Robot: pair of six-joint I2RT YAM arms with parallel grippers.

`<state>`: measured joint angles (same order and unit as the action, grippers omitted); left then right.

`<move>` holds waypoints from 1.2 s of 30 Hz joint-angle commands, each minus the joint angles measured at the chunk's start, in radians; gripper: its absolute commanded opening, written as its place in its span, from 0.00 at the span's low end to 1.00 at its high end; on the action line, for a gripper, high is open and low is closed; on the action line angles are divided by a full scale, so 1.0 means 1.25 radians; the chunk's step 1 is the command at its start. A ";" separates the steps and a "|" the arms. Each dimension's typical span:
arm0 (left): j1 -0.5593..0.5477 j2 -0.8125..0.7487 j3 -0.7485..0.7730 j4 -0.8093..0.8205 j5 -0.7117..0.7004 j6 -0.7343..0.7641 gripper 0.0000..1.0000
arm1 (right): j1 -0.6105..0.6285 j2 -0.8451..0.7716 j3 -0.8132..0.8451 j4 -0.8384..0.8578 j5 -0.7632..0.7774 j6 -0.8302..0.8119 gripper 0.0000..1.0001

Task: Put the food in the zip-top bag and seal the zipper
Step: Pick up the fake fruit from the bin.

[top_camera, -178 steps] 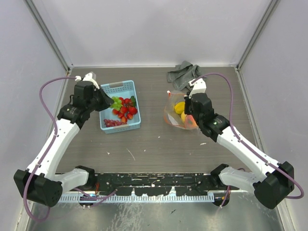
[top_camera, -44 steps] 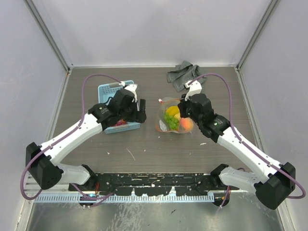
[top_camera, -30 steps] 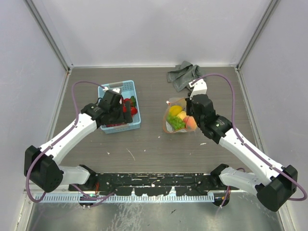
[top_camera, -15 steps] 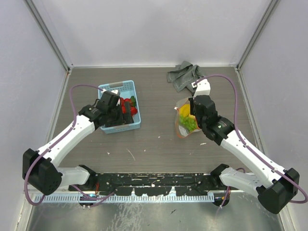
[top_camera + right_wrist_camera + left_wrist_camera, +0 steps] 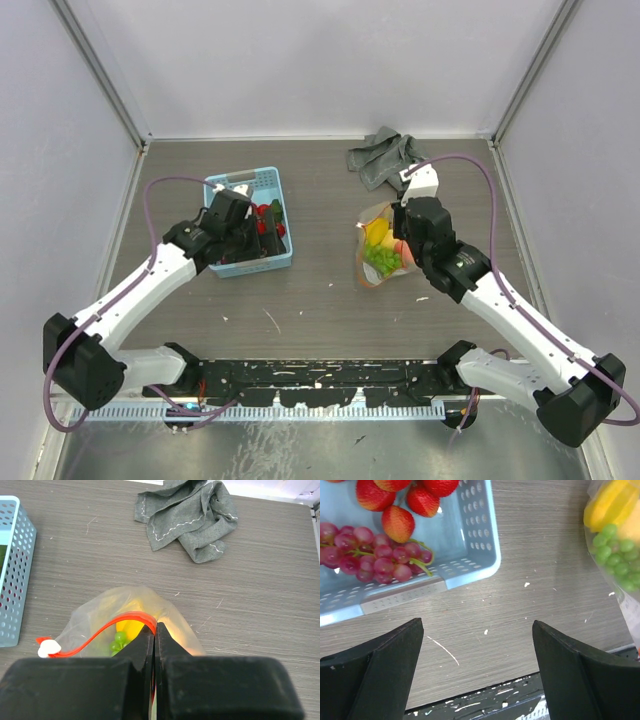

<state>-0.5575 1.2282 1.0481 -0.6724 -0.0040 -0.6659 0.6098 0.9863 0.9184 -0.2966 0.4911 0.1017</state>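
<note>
Left jaws stand spread wide and empty, just beside the light blue perforated plastic basket [image 5: 487, 540], which holds a bunch of purple grapes [image 5: 375, 557] and red strawberries [image 5: 395, 522]. Right jaws are pressed together, pinching the red-orange zipper strip [image 5: 100, 635] along the mouth of the clear plastic zip-top bag [image 5: 378, 268]. A yellow lemon [image 5: 610, 502] and green grapes [image 5: 615, 555] sit inside the bag, which is on the brown counter [image 5: 310, 290], apart from the basket and near a crumpled grey cloth [image 5: 187, 515].

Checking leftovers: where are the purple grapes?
In the left wrist view, the purple grapes lie in the blue basket, beside the strawberries, on the left side.
</note>
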 commanded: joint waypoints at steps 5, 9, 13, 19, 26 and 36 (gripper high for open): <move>0.040 -0.012 0.007 -0.056 -0.108 0.019 0.89 | 0.004 0.006 0.024 0.054 -0.019 0.036 0.01; 0.074 0.005 0.008 -0.064 -0.117 0.028 0.84 | 0.004 -0.007 0.006 0.069 -0.022 0.036 0.01; 0.116 0.027 0.007 -0.043 -0.115 0.015 0.79 | 0.004 -0.020 -0.014 0.076 -0.030 0.036 0.01; 0.130 0.125 0.019 -0.035 -0.188 -0.071 0.76 | 0.004 -0.020 -0.031 0.083 -0.034 0.032 0.01; 0.138 0.208 0.059 -0.078 -0.280 -0.168 0.74 | 0.004 -0.018 -0.045 0.090 -0.031 0.024 0.00; 0.190 0.313 0.049 -0.021 -0.192 -0.175 0.74 | 0.004 0.002 -0.047 0.098 -0.043 0.023 0.00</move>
<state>-0.3435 1.5951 1.0870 -0.7364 -0.2604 -0.8642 0.6098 0.9886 0.8524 -0.2390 0.4397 0.1341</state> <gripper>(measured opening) 0.739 0.047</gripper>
